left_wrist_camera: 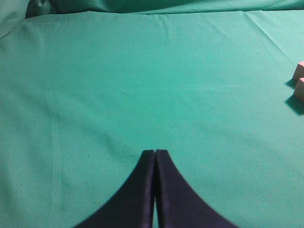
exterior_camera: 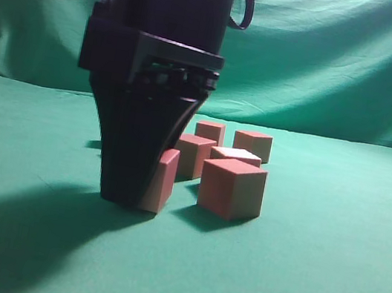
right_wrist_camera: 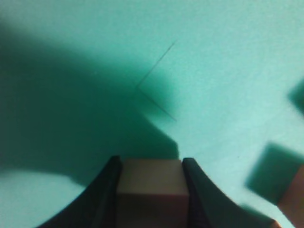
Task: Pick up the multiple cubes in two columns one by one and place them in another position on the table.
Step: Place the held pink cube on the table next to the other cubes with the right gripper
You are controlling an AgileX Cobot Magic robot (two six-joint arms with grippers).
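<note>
In the exterior view my right gripper (exterior_camera: 129, 197) reaches down to the green table (exterior_camera: 308, 286), shut on one cube (exterior_camera: 163, 182) whose bottom edge sits at the cloth. The right wrist view shows that cube (right_wrist_camera: 151, 183) filling the gap of the right gripper (right_wrist_camera: 151, 164), with both black fingers pressed on its sides. Several other cubes stand just right of it: a near one (exterior_camera: 231, 188), one behind the held cube (exterior_camera: 194, 155), and others further back (exterior_camera: 252, 145). My left gripper (left_wrist_camera: 155, 152) hangs shut and empty over bare cloth, with two cubes (left_wrist_camera: 299, 80) at the right edge of its view.
A wrinkled green backdrop (exterior_camera: 330, 64) hangs behind the table. Another cube (right_wrist_camera: 293, 199) shows at the lower right corner of the right wrist view, close to the held one. A thin crease mark (right_wrist_camera: 154, 83) lies on the cloth ahead of the right gripper.
</note>
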